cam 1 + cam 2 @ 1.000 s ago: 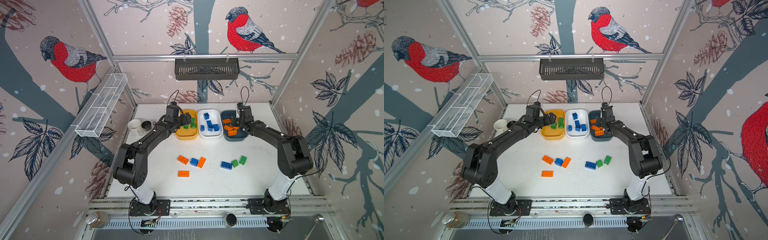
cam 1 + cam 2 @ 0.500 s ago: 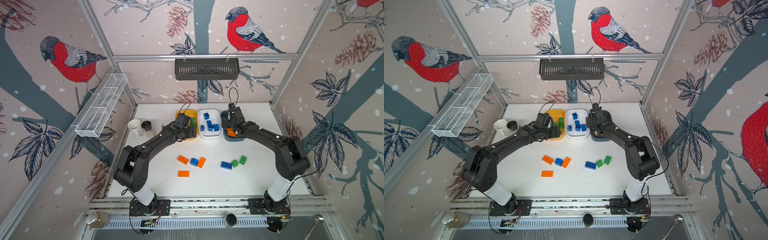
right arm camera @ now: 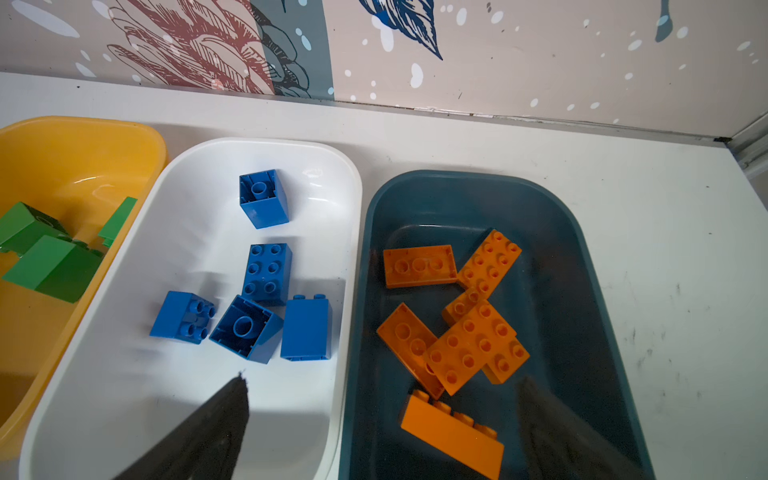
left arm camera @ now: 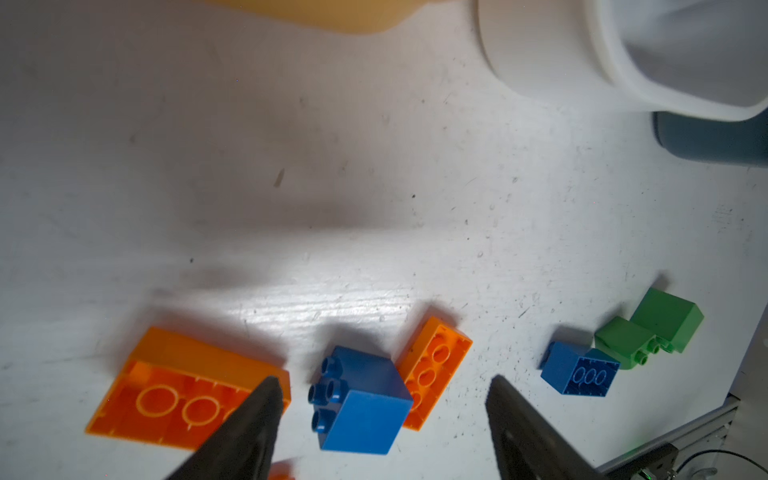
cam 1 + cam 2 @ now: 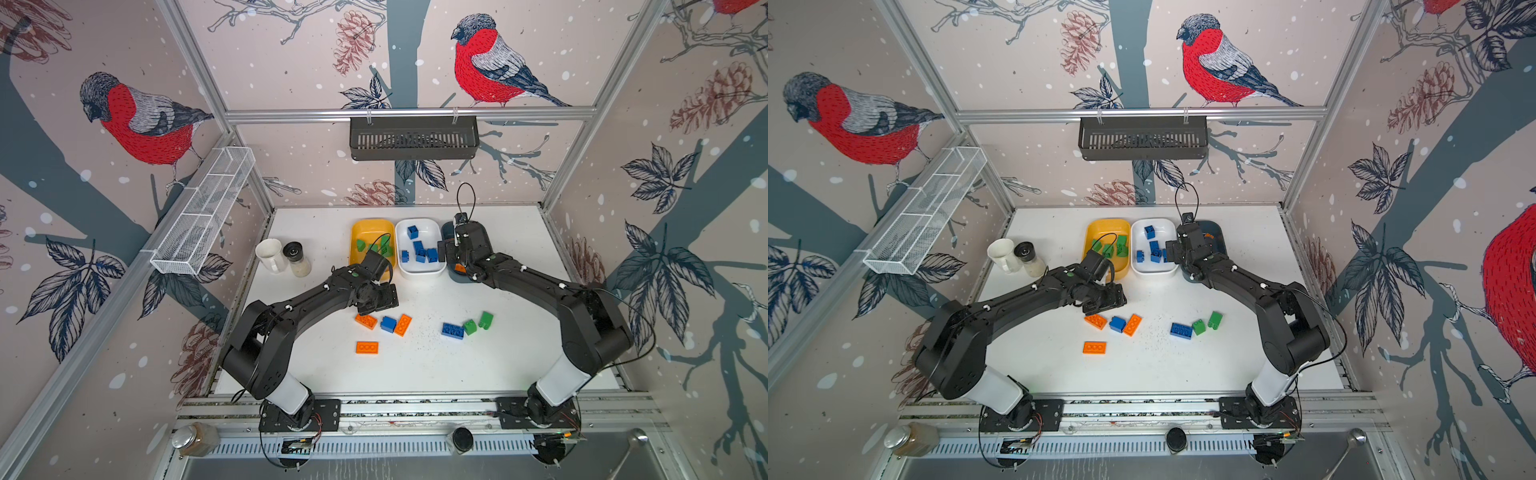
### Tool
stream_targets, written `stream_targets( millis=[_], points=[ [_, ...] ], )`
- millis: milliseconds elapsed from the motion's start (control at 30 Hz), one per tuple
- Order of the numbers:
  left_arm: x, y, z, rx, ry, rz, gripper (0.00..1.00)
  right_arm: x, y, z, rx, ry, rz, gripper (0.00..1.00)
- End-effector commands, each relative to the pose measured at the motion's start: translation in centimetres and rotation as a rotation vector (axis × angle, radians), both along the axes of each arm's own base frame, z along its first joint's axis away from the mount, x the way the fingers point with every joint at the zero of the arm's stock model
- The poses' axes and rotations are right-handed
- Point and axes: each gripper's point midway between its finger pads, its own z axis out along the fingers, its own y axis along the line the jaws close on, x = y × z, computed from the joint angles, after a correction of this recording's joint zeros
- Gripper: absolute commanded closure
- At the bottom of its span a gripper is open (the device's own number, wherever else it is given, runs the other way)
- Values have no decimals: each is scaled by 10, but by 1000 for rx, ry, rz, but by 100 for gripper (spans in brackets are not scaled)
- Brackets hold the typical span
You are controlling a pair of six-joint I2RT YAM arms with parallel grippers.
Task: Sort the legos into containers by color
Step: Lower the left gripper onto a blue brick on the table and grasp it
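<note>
Left gripper (image 4: 382, 384) low over mid-bench (image 5: 415, 374); jaws partly spread either side of a blue brick (image 4: 361, 403), gaps both sides, nothing held. Orange bricks (image 4: 187, 386) crowd that brick closely.

Right gripper (image 3: 382, 380): jaws wide, empty, above the adjoining rims of white tub (image 3: 124, 374) and teal tub (image 3: 582, 232). Tubs sit rim to rim along the far edge, yellow tub (image 5: 372, 226) leftmost.

Green bricks (image 5: 470, 326) lie mid-bench, toward the right edge. Bare strip between tubs and loose bricks.

The left arm (image 5: 303, 301) and right arm (image 5: 536, 284) are made of matte black segments above white shells (image 5: 286, 392). Thin black cables (image 5: 466, 183) are looped at the wrists. The left claw (image 4: 382, 382) and right claw (image 3: 382, 378) are tipped with tapered black fingers (image 4: 249, 428).
</note>
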Motion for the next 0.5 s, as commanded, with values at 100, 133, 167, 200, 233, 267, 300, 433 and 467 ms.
stream_targets(
  millis=[100, 133, 167, 200, 233, 267, 300, 433, 467],
  points=[
    [-24, 3, -8, 10, 98, 63, 29, -2, -3, 14, 11, -58, -16, 1],
    [-26, 4, -8, 14, 104, 66, 29, -3, -4, 14, 8, -61, -14, 0],
    [-27, 4, -9, 20, 109, 67, 30, -4, -5, 15, 7, -65, -10, 1],
    [-30, 5, -10, 27, 117, 69, 31, -6, -5, 15, 5, -67, -6, 0],
    [-31, 5, -11, 28, 124, 69, 32, -7, -5, 16, 5, -71, -4, 1],
    [-32, 4, -11, 32, 130, 66, 32, -8, -6, 16, 5, -73, -2, 1],
    [-33, 4, -13, 38, 138, 60, 33, -9, -5, 17, 8, -77, 1, 1],
    [-37, -2, -24, 68, 169, 18, 34, -12, -6, 17, 13, -88, 1, 1],
    [-32, -8, -20, 75, 150, -1, 34, -12, -7, 17, 13, -90, 1, 1]
  ],
)
